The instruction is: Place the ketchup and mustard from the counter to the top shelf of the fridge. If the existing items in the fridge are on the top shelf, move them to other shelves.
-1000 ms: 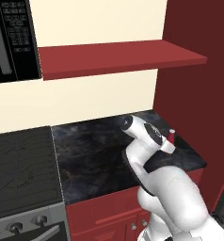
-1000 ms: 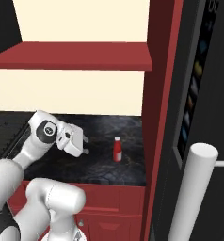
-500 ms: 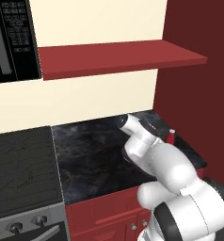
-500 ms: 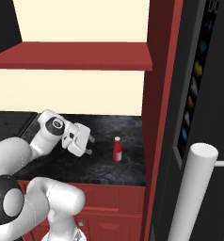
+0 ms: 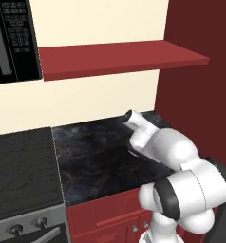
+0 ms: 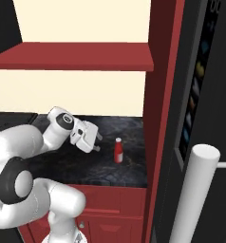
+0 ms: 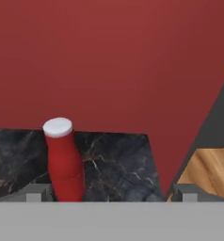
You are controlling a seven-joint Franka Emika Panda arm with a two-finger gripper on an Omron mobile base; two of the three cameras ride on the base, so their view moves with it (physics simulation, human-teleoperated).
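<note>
The ketchup [image 6: 118, 150], a red bottle with a white cap, stands upright near the right end of the black counter [image 6: 110, 171]. My gripper [image 6: 96, 143] hovers just left of it, open, with nothing between the fingers. In the hand view the ketchup [image 7: 63, 160] stands close ahead, left of centre, just inside the left fingertip [image 7: 36, 190] of the gripper [image 7: 111, 192]. In the left base view my arm [image 5: 162, 147] covers that corner. The fridge's dark door [image 6: 207, 104] with its pale handle [image 6: 196, 190] fills the right side. The mustard and the fridge shelves are out of view.
A red wall shelf [image 5: 119, 57] hangs above the counter. A tall red panel [image 6: 160, 118] closes the counter's right end, right behind the ketchup. A stove [image 5: 20, 166] lies to the left, and a black microwave [image 5: 13, 38] hangs above it.
The arm has risen higher and the hand has moved right, closer to the ketchup. The jaws have stayed open. The bottle has not moved.
</note>
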